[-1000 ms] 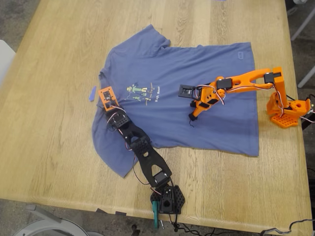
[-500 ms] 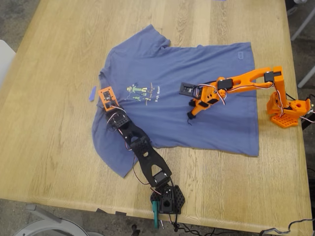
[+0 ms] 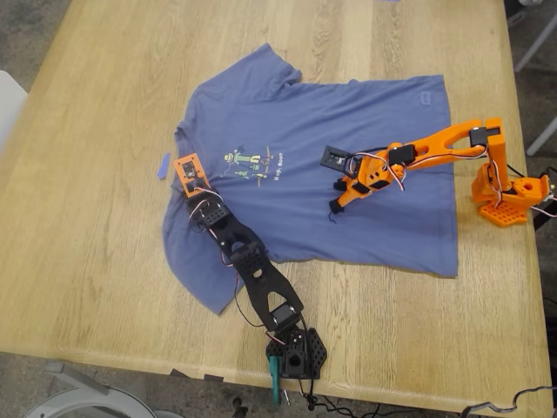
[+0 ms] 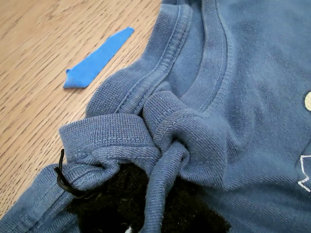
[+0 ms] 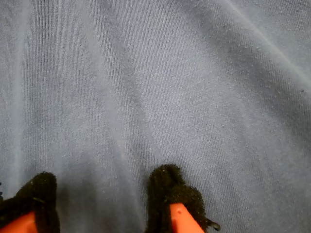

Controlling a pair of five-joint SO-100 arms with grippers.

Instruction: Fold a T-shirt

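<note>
While my first gripper pinches the slate-blue cotton T-shirt at its collar, my second gripper hovers parted over its mid-body cloth.

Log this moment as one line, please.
T-shirt flat on table | first claw shut on T-shirt collar | second claw open over T-shirt body | blue scrap beside collar

Small blue tape scrap on the bare wooden table.
</note>
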